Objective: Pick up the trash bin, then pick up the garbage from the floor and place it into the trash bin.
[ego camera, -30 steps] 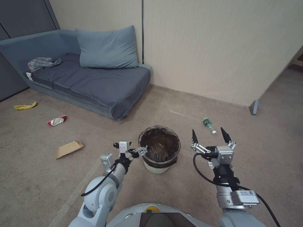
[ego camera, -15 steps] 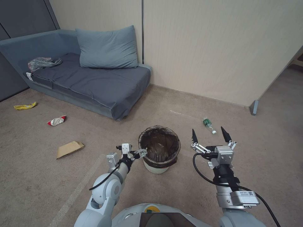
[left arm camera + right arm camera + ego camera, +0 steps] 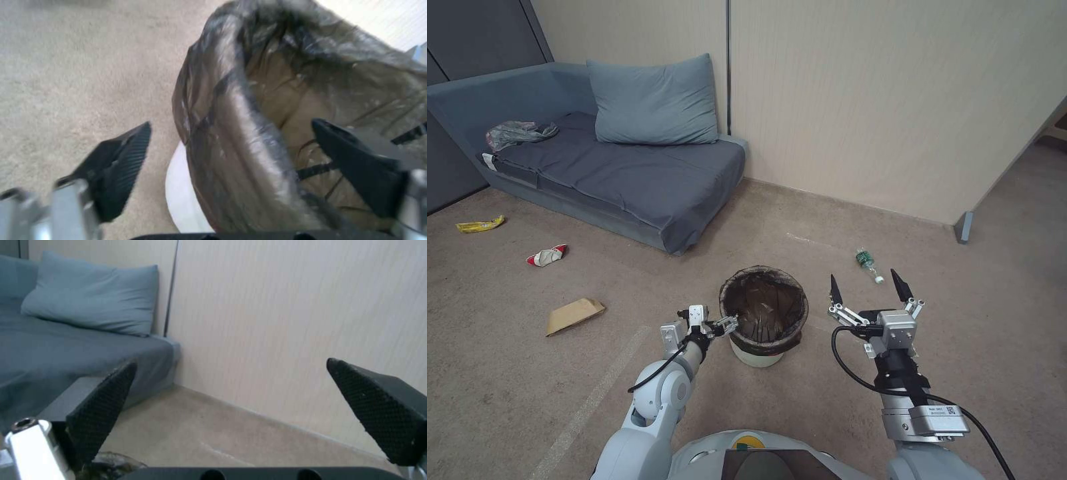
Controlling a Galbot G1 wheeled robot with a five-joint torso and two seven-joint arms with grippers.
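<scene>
White plastic with a dark liner bag folded over its rim, the trash bin stands upright on the carpet floor before the robot. Left tool is wide, one finger outside the rim, the other inside. Right tool hangs spread wide just beside the bin. A green-labelled bottle lies near it; a tan paper bag, red-and-white wrapper and yellow packet lie well apart, leftward.

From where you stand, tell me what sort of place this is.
Probably a lounge or living room corner. A grey-blue sofa with a large cushion sits against a panelled wall, the floor is beige carpet, and a lined trash bin stands among scattered litter.
</scene>
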